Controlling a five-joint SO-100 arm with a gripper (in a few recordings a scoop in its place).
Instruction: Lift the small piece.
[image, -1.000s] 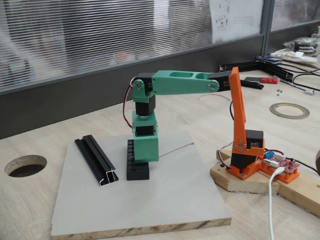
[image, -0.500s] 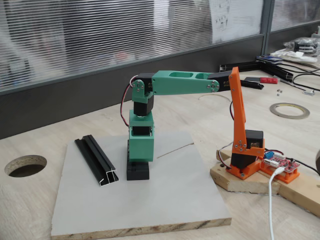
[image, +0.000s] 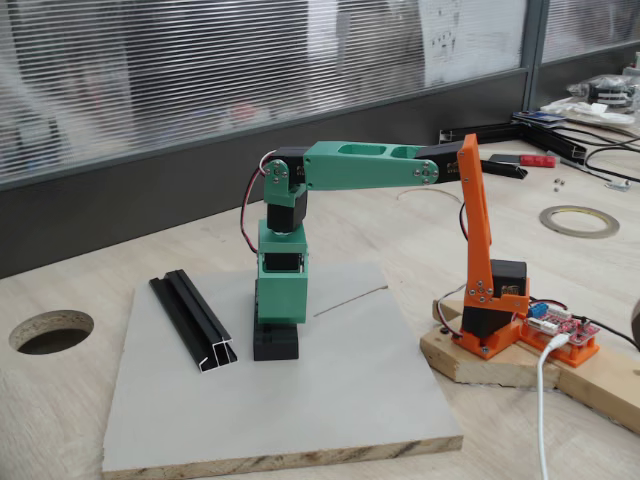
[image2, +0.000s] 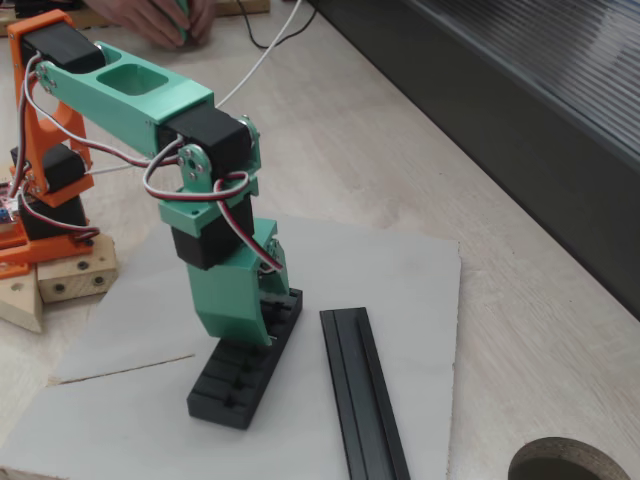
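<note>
gripper (image2: 262, 320) over ribbed block (image2: 245, 368), piece hidden

One fixed view stands in front of table, low and level, a bit far; my orange base (image: 487, 325) at right, window blinds behind. Other fixed view sits closer and higher, looks down from opposite side. Both share grey board (image: 330, 400) (image2: 400, 290), black ribbed block (image: 275, 342) (image2: 243, 375), black rail (image: 193, 320) (image2: 362, 400).

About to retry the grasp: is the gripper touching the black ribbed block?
Cannot tell. In both fixed views the gripper sits right over the black ribbed block, hiding any contact or gap.
</note>
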